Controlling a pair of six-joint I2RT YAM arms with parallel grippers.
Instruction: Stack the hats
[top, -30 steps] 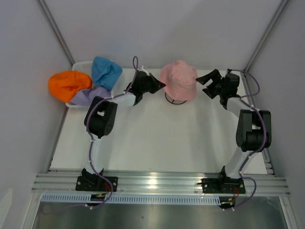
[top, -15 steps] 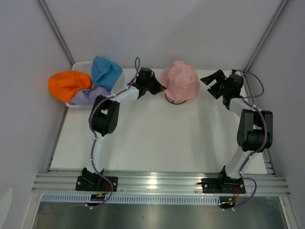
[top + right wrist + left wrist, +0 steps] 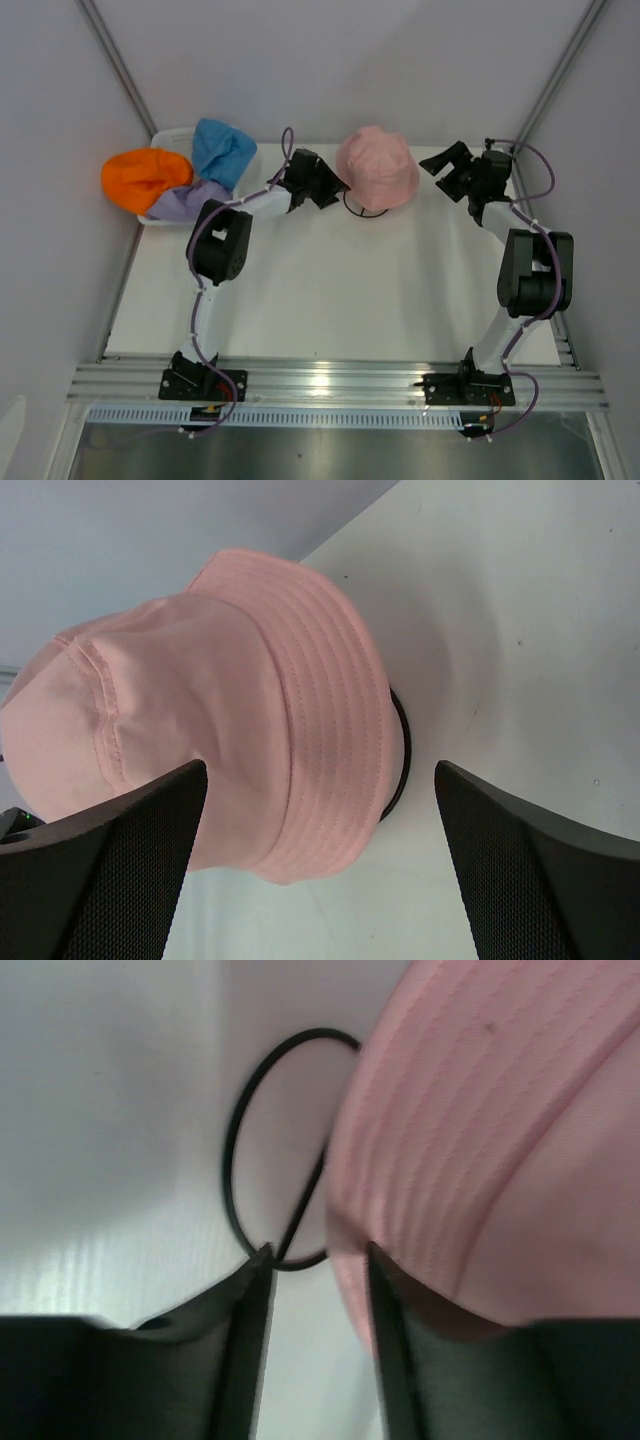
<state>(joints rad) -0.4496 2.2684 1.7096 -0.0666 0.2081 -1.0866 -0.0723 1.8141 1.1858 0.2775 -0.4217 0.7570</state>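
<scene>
Step in hand looks like settling the pink hat (image 3: pixel 376 167) on the wire stand (image 3: pixel 232 1175) at back of the surface (image 3: pixel 330 290); left gripper (image 3: pixel 318 1255) at its brim, jaws narrow, nothing held; right gripper (image 3: pixel 446 170) wide, apart; next prob. needs reaching the orange hat (image 3: pixel 143 178) by the basket (image 3: pixel 170 133).

pink hat (image 3: pixel 376 168) on wire stand (image 3: pixel 366 210), rear centre | left gripper (image 3: pixel 335 187) beside its brim | right gripper (image 3: pixel 440 165) spread, to its right | orange hat (image 3: pixel 143 177), blue hat (image 3: pixel 222 150), lavender hat (image 3: pixel 190 200) piled on basket (image 3: pixel 172 134), far left

Overhead, two wrist-cams, shared pink hat (image 3: pixel 376 168)
</scene>
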